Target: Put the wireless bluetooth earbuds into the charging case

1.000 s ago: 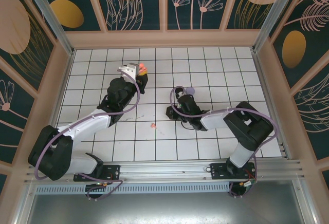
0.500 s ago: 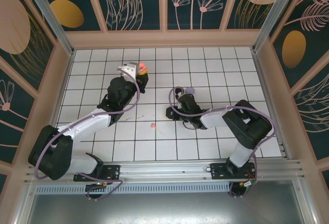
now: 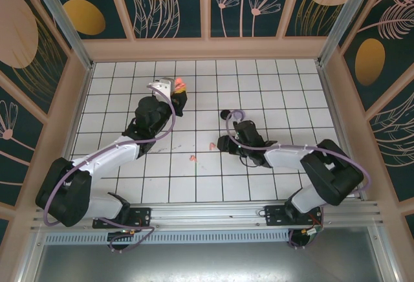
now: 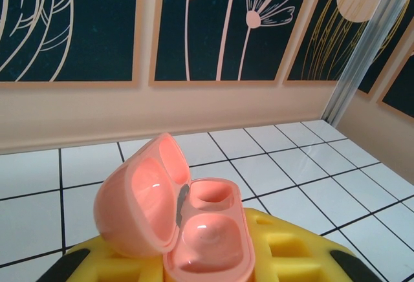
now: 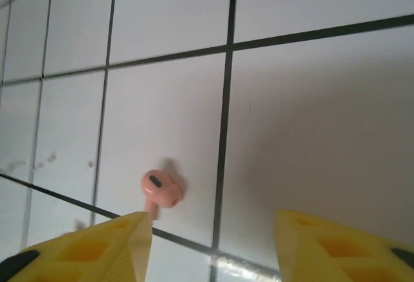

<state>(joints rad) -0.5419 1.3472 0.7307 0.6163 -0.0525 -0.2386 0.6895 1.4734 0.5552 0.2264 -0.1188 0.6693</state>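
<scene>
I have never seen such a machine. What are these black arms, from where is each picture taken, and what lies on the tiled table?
These are two robot arms bolted at the near edge of a white tiled table, each ending in a two-finger gripper. The wide picture comes from a fixed camera above and behind them; the other two come from cameras on the wrists. The left gripper is shut on an open salmon charging case, whose hollows look empty. The right gripper hangs open close to one salmon earbud lying on the tiles. From above, a second salmon earbud lies nearby.
</scene>
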